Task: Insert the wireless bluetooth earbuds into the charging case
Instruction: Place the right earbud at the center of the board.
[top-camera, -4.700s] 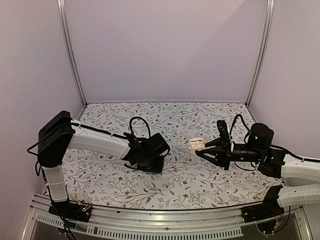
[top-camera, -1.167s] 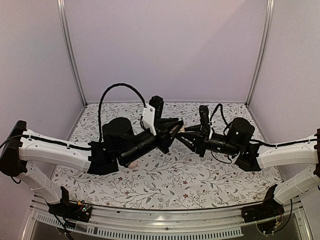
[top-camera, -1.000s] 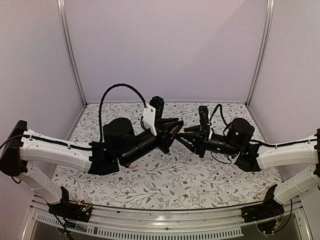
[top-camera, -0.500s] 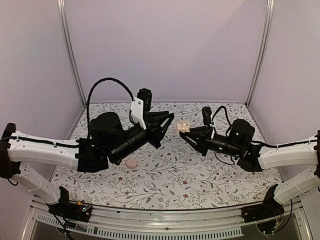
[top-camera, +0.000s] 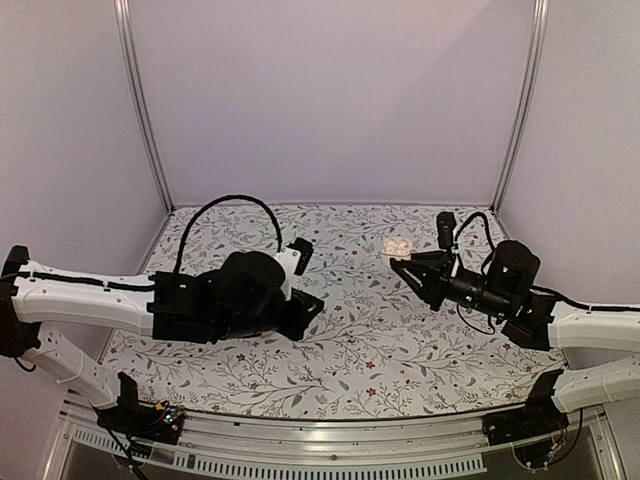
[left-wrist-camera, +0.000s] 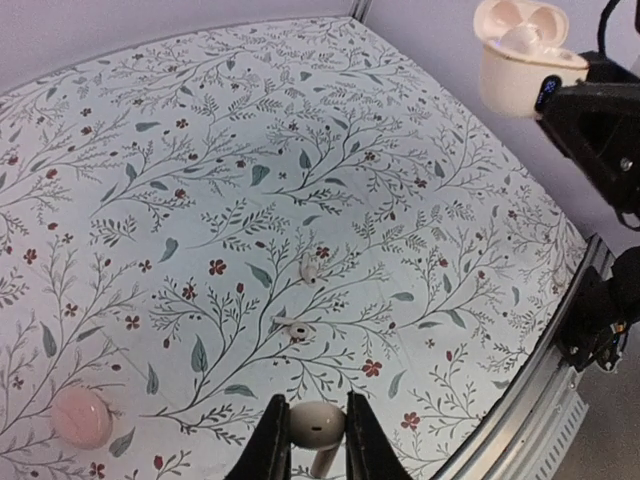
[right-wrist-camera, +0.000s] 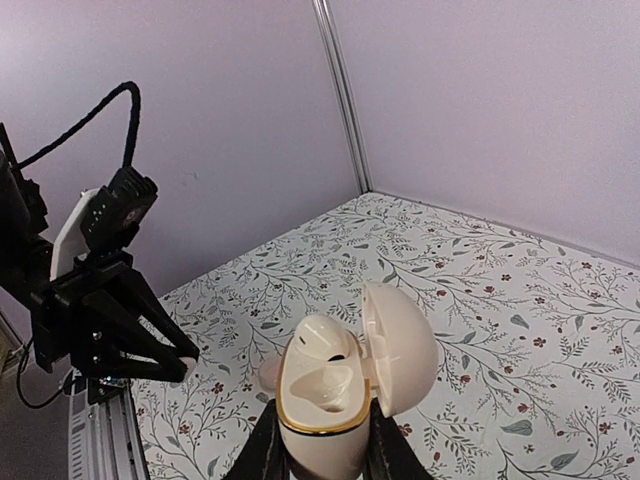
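My left gripper (left-wrist-camera: 318, 432) is shut on a white stemmed earbud (left-wrist-camera: 316, 420), in the air over the near part of the floral table. In the top view it (top-camera: 308, 304) points down and right. My right gripper (right-wrist-camera: 320, 445) is shut on the pale cream charging case (right-wrist-camera: 318, 405), held upright in the air with its lid (right-wrist-camera: 400, 345) hinged open. One earbud (right-wrist-camera: 325, 340) sits in the case's far socket; the near socket is bare. The case (top-camera: 398, 246) is well apart from the left gripper, up and to the right. The left wrist view catches the case (left-wrist-camera: 522, 55) at its top right corner.
Two small white pieces (left-wrist-camera: 310, 268) (left-wrist-camera: 295, 328) lie on the cloth ahead of the left gripper. A pink rounded lump (left-wrist-camera: 82, 417) rests to its left. The table's metal front rail (left-wrist-camera: 540, 400) runs close on the right. Walls enclose three sides.
The two grippers had met in mid-air at the centre. Now the left arm has drawn back, and the right arm has carried the case to the right.
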